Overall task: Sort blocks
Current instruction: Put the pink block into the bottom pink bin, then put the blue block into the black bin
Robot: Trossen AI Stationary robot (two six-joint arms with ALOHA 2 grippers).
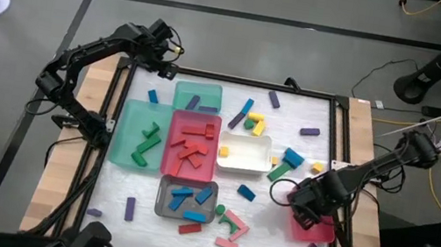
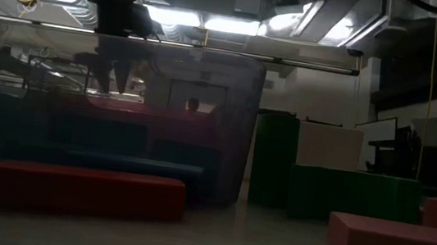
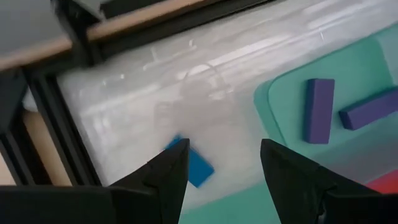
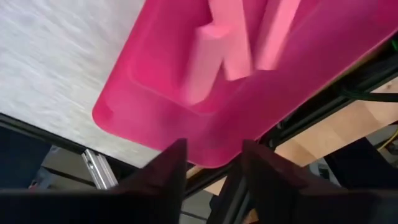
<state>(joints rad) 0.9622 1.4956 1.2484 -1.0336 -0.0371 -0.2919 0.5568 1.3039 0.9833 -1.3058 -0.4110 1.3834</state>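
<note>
Blocks [image 4: 214,53]: three pink in pink tray [image 4: 155,118]

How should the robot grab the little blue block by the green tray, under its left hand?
The blue block lies flat on the white table, just outside the green tray, with bare table on its other sides. Probably best to come straight down with the open left gripper and pinch its two long sides at the middle, keeping the fingers clear of the tray rim.

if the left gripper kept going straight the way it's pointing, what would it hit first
Probably the blue block lying on the white table, seen between the left gripper's open fingers just short of the green tray; depth is hard to judge.
</note>
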